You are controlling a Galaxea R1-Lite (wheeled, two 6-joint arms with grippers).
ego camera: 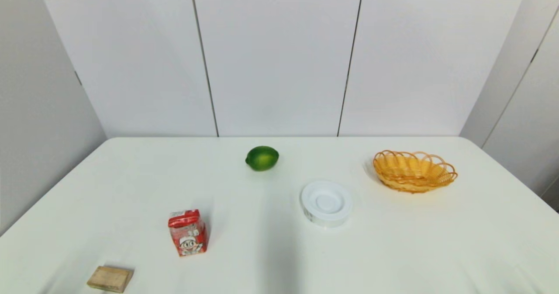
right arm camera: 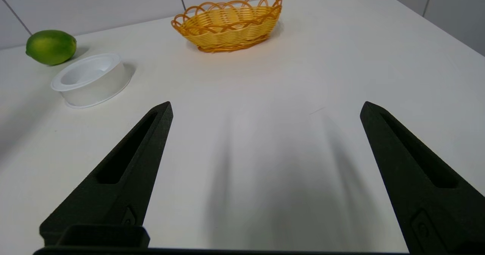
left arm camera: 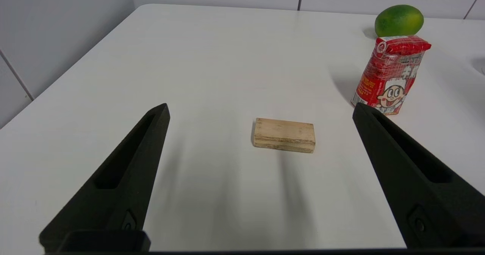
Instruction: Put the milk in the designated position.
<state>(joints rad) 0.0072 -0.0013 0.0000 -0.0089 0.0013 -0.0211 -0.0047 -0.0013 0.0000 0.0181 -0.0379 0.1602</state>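
Nearest the head camera, at the front left of the white surface, a flat tan wooden block is seen lying flat. Neither arm is shown in the head view; each tool is seen only from its own wrist camera.

From largest to smallest, the rest is laid out as follows. An orange woven basket with a looped rim is placed toward the far right of the surface. A round white dish is set near the middle, to the left of the basket and closer to the robot. The milk, a small red carton with a folded gable top and a white cartoon face on its front, is stood upright on the left half of the surface, just beyond the wooden block and apart from it. A green lime is found near the far edge, beyond the milk and the dish.

The left tool is held wide apart above the surface, with nothing between its fingers; the wooden block is seen on the surface between them, and the milk beyond one fingertip, with the lime behind it. The right tool is likewise spread wide and holds nothing, above bare surface, with the dish, the lime and the basket well beyond it.
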